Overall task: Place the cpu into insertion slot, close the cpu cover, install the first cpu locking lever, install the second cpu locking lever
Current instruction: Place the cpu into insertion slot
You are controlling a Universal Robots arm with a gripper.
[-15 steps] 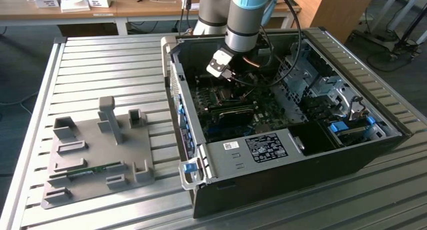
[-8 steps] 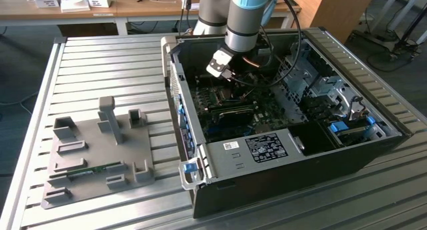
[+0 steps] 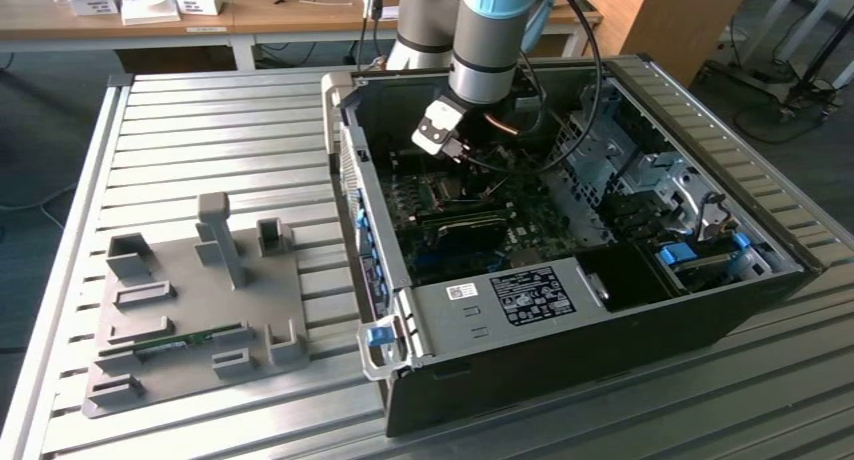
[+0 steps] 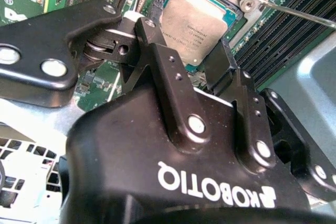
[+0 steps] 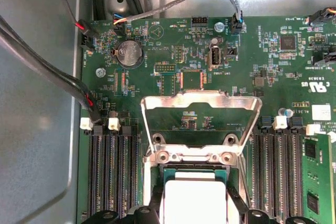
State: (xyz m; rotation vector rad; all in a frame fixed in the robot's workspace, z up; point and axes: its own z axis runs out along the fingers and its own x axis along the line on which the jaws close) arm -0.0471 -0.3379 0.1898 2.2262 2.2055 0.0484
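The cpu [image 4: 191,22], a flat square chip with a silvery top, sits at the insertion slot [image 4: 231,22] on the green motherboard. My gripper [image 4: 186,38] stands over it with a black finger pressed against each of two opposite edges. In the first wrist view the cpu [image 5: 191,195] shows between the two fingertips [image 5: 155,203]. The cpu cover [image 5: 202,98], a silvery frame with an open window, stands raised on its hinge just beyond the chip. A thin locking lever [image 4: 299,15] runs beside the socket. In the exterior view my gripper [image 3: 447,145] reaches down into the open computer case [image 3: 601,315].
Memory slots [image 5: 107,171] flank the socket on both sides. Cables [image 5: 79,85] run along the case wall near the board's edge. Drive cages [image 3: 667,180] fill the case's side at the exterior view's right. A grey fixture plate [image 3: 187,310] lies on the slatted table beside the case.
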